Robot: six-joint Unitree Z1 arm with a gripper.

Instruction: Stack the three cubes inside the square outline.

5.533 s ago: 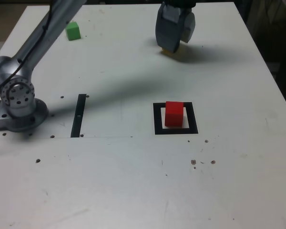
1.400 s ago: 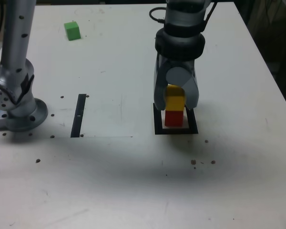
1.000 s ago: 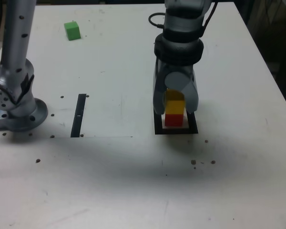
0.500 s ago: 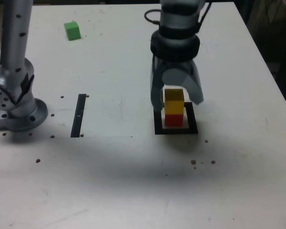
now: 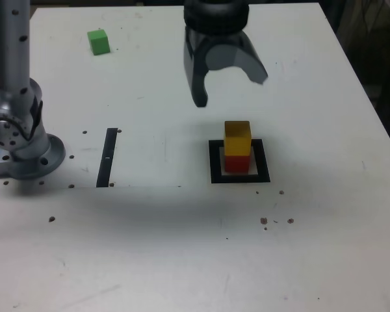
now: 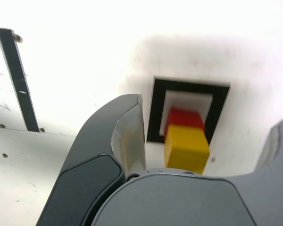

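Gripper (image 5: 231, 95) hangs empty, fingers spread apart, above the table. Yellow cube (image 5: 237, 138) sits on the red cube (image 5: 236, 164) inside the square outline (image 5: 217, 177); green cube (image 5: 99, 42) lies well apart, toward the exterior view's upper left.

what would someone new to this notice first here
Probably the yellow cube sitting on the red cube, bright colours inside the black square outline. Next, the big dark gripper, open and holding nothing, above the table beyond the stack in the exterior view. The green cube stands alone toward that view's upper left.
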